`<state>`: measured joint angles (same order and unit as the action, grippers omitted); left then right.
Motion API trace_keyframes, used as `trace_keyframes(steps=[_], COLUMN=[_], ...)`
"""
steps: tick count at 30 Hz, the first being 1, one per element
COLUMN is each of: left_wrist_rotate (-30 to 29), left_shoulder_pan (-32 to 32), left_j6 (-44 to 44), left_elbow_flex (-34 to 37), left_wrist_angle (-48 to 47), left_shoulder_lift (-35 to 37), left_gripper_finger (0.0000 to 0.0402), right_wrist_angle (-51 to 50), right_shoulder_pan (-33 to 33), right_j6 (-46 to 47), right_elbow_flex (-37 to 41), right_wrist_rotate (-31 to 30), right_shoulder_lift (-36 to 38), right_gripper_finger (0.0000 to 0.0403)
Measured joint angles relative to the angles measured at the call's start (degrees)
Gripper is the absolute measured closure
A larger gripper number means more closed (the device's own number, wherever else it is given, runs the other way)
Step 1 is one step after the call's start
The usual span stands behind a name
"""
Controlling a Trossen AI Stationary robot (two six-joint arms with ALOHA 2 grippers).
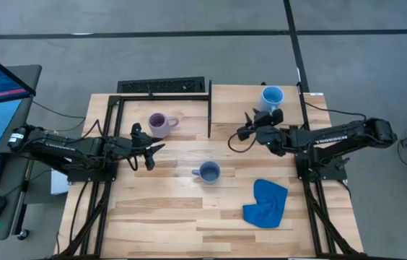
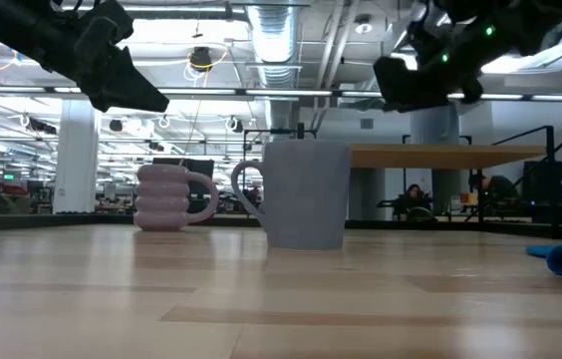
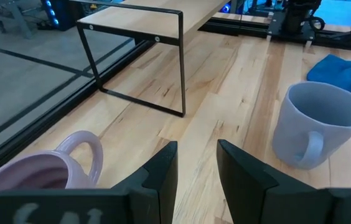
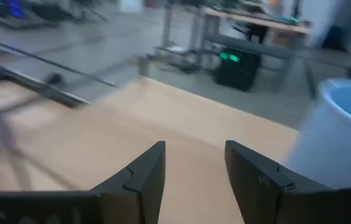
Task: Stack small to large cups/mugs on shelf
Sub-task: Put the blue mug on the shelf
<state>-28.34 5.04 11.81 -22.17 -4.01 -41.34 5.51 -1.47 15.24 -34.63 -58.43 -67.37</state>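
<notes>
The pale wood shelf (image 1: 236, 108) stands on thin black legs at the table's far side. The light sky blue mug (image 1: 271, 96) stands upright on the shelf's far right part and shows beside my right fingers (image 4: 343, 134). The lilac mug (image 1: 160, 124) stands on the table left of the shelf. The slate grey-blue mug (image 1: 208, 172) stands mid-table, its handle to the left. My left gripper (image 1: 156, 154) hovers open between the lilac (image 3: 32, 180) and grey-blue (image 3: 315, 127) mugs. My right gripper (image 1: 239, 134) hangs open over the shelf's near edge, holding nothing.
A crumpled blue cloth (image 1: 266, 204) lies on the table's near right part. A black rack (image 1: 162, 87) sits past the far edge. The shelf's black leg frame (image 3: 182, 68) stands between the two arms. A monitor and keyboard sit left of the table.
</notes>
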Motion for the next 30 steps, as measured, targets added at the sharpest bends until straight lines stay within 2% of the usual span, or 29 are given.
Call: trace_keyframes(steps=[4,11,14,21,30], left_wrist_rotate=[0.0,0.0,0.0,0.0,-0.4], left_shoulder_pan=[0.0,0.0,0.0,0.0,0.0], left_j6=[0.0,-0.8,-1.2,-0.7,-1.5], left_elbow_flex=[0.0,0.0,0.0,0.0,0.0], left_wrist_angle=[0.0,0.0,-0.1,0.0,0.0], left_shoulder_lift=[0.0,0.0,0.0,0.0,0.0], left_gripper_finger=[0.0298,0.0298,0.0298,0.0298,0.0298], right_wrist_angle=[8.1,8.3,8.2,8.4,8.3], right_shoulder_pan=[2.8,8.6,11.4,16.3,17.5], right_j6=[-7.4,-24.2,-28.5,-24.9,-16.7], right_elbow_flex=[-0.3,-2.8,-2.8,-2.8,-2.8], right_wrist_rotate=[4.0,17.7,21.3,21.6,21.6], right_shoulder_lift=[0.0,0.0,0.0,-0.2,-0.5], right_gripper_finger=[0.0214,0.0214,0.0214,0.0214,0.0215])
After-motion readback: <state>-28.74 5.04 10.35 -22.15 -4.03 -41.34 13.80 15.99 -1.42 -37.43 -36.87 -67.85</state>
